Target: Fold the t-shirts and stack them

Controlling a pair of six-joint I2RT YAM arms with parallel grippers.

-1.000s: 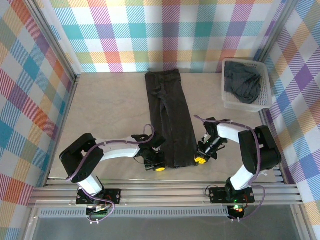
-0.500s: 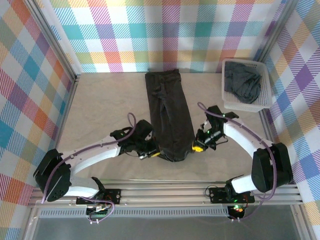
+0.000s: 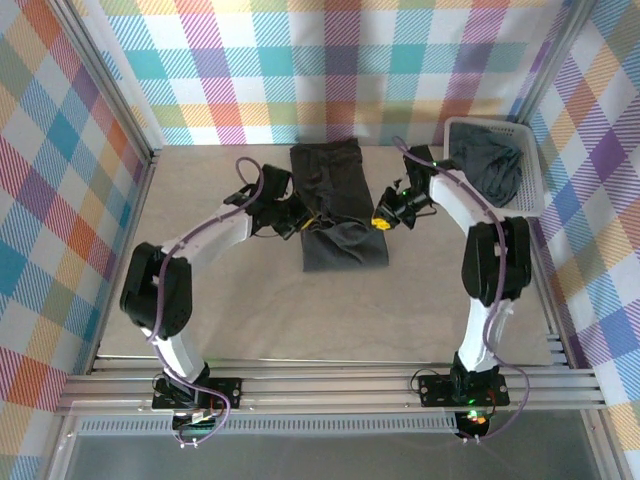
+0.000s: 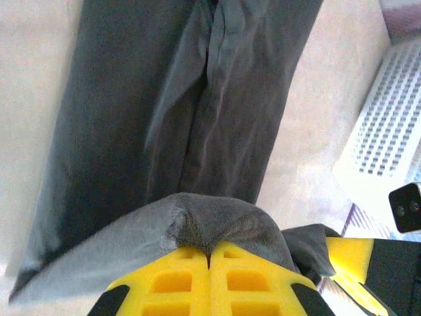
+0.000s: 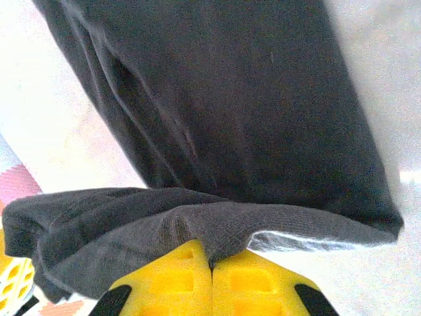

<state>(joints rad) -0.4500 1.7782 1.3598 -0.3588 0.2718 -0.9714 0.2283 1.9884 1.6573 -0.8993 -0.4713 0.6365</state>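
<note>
**Both grippers clamped on one t-shirt at the table's centre-rear**

Top external: both arms reached far forward over the table [image 3: 220,300], forearms angled inward. The left gripper [image 3: 300,224] and right gripper [image 3: 382,220] sat at the left and right edges of the dark t-shirt [image 3: 340,250], whose cloth bunched up between them. A second t-shirt [image 3: 487,165] lay crumpled in the white basket [image 3: 530,205] at the far right corner.

Left wrist: the left gripper [image 4: 209,255] pointed down, its yellow jaws pressed together on a raised fold of the t-shirt [image 4: 177,99]. The rest of the shirt lay flat beyond, with the basket [image 4: 395,131] to the right.

Right wrist: the right gripper [image 5: 212,264] was likewise pinched tight on a lifted fold of the t-shirt [image 5: 230,85] above the flat layer.
</note>
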